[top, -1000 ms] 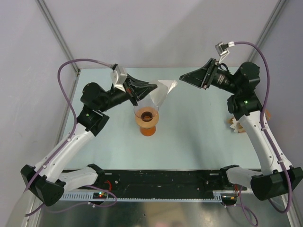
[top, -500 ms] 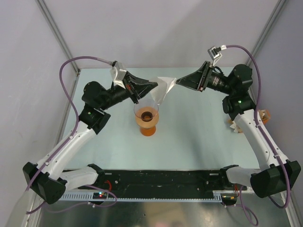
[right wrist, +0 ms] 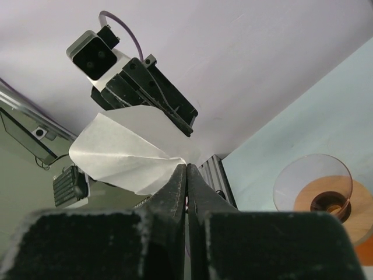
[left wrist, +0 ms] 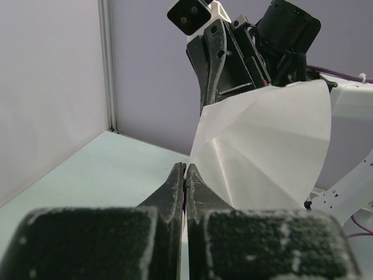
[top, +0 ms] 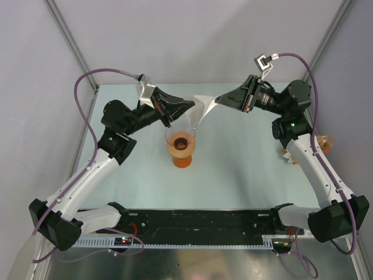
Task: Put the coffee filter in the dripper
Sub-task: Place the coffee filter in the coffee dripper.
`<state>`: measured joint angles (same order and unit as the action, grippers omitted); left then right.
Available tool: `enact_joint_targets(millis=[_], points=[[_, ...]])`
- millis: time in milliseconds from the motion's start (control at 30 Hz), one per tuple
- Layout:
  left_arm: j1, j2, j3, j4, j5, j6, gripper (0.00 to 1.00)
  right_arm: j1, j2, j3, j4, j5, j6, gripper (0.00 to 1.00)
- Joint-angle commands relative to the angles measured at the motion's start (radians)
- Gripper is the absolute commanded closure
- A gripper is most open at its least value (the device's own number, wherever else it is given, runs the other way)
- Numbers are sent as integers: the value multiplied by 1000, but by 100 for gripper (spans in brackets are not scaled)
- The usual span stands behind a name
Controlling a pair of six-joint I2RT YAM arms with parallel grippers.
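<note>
The coffee filter (top: 201, 108) hangs unfolded just above the far rim of the dripper (top: 180, 147), which stands upright mid-table (top: 245, 166). The left gripper (top: 190, 105) pinches the filter's left edge, and the right gripper (top: 217, 100) is clamped on its right corner.

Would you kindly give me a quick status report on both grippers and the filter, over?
Grippers: left gripper and right gripper both shut on the coffee filter, opposite edges. Filter held above the dripper, not seated. Nothing in the way.

Top view looks down from behind; close-up wrist views face each other, sharing the coffee filter (left wrist: 262, 146).
</note>
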<state>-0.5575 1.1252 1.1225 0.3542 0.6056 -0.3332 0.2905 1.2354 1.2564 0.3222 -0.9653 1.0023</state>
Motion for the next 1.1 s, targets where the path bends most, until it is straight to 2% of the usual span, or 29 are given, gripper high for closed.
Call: enact_joint_targets(millis=[0,167,200,233,300,367,500,667,800,900,967,1000,1033,1067], points=[[12,-26,13,44,64,20,100,-19,-4,3,43,-40,-6,100],[16,-51,1,-3,215,158,99,-26,-2,3,33,-81,-15,100],[16,-51,6,-24,208,176,92,-23,-2,4,27,-87,-17,100],[15,-48,18,-48,199,190,79,-19,-3,3,23,-92,-20,100],[12,-38,55,-112,159,235,60,-12,-2,3,8,-100,-26,100],[8,-26,89,-159,122,284,51,-8,-1,4,-16,-112,-43,100],[-8,-10,150,-268,76,429,44,-3,-1,7,-115,-137,-100,100],[-56,-23,161,-343,67,622,41,13,12,48,-297,-144,-198,100],[-97,-29,163,-397,69,764,42,22,34,76,-362,-158,-220,100],[-114,-28,170,-423,72,850,48,29,46,93,-390,-171,-230,100],[-120,-37,163,-430,88,892,64,26,54,105,-408,-181,-231,100],[-122,-47,157,-430,99,908,79,20,58,109,-412,-191,-224,100],[-121,-55,151,-431,114,917,90,14,62,111,-411,-199,-217,100],[-121,-64,145,-432,128,915,95,8,64,113,-409,-209,-208,100]])
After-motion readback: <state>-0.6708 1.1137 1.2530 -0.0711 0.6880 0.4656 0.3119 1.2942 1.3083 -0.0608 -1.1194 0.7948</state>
